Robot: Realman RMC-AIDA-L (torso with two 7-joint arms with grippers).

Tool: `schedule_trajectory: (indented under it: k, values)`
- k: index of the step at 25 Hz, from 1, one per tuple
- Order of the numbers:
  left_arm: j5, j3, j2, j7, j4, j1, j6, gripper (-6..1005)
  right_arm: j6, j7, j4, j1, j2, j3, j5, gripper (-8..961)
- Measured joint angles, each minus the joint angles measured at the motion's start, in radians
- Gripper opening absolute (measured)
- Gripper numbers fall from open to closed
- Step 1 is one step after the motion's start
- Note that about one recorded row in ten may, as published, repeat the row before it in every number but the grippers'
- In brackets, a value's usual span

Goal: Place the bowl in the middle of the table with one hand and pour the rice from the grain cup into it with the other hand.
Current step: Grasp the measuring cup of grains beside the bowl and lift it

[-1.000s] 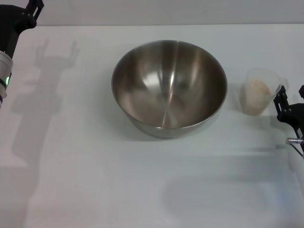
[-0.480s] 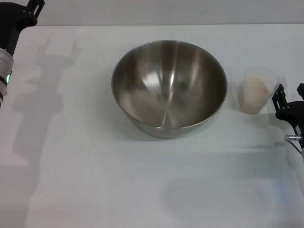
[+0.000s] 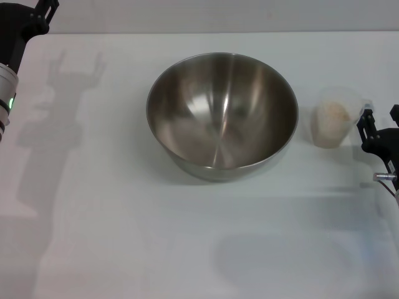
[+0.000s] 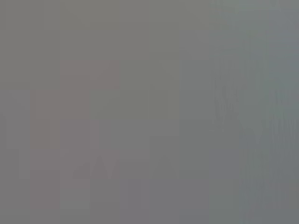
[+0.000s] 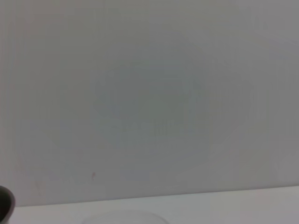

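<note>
Now the bowl [image 3: 222, 115] sits mid-bench, ready for pouring. My right tool [image 3: 378, 128], partly open, flanks the rice-filled grain cup [image 3: 334, 118]. Left tool [image 3: 28, 17] waits far corner, grip unclear.

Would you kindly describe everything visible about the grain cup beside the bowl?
The grain cup is a small, translucent plastic cup, tapered with a wider rim, standing upright on the white table to the right of the bowl, apart from it. Pale beige rice fills part of it. The right gripper sits right beside its rim, on the side away from the bowl; whether it touches the cup cannot be told.
</note>
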Motion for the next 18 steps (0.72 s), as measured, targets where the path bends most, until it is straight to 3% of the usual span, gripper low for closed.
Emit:
schedule_trajectory:
  k: [11, 18]
  values:
    - [0.0, -0.002, 0.0, 0.0, 0.0, 0.0, 0.0, 819, -0.004, 0.0, -0.002, 0.003, -0.001, 0.001, 0.0, 524]
    - [0.0, -0.01, 0.0, 0.0, 0.0, 0.0, 0.002, 819, -0.003, 0.0, -0.008, 0.008, -0.002, 0.002, -0.002, 255]
